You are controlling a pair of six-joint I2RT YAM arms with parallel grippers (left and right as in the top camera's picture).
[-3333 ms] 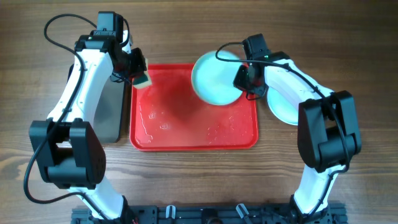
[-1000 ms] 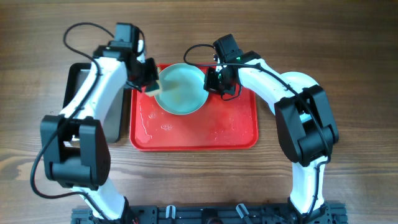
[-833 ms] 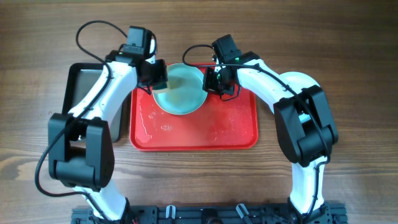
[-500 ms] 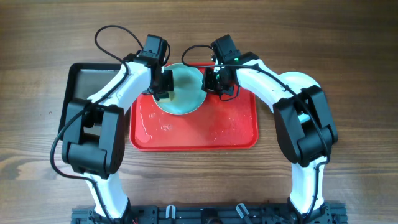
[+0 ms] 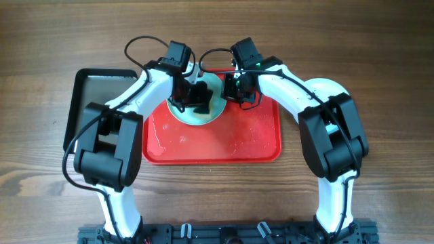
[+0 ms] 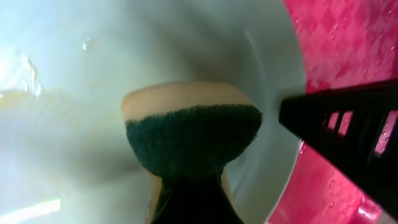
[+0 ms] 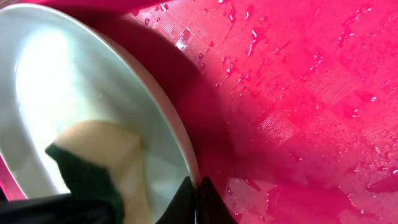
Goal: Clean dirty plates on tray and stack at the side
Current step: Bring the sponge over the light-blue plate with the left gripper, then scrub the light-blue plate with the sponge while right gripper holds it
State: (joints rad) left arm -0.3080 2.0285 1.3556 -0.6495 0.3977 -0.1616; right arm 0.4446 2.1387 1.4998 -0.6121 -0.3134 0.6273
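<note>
A: Where is the turquoise plate?

B: At the far end of the wet red tray, left of its middle.

A: And the tools?

B: The right gripper pinches the plate's right rim. The left gripper is clamped on a sponge, cream face against the plate's inside. A dark metal tray lies just left.
</note>
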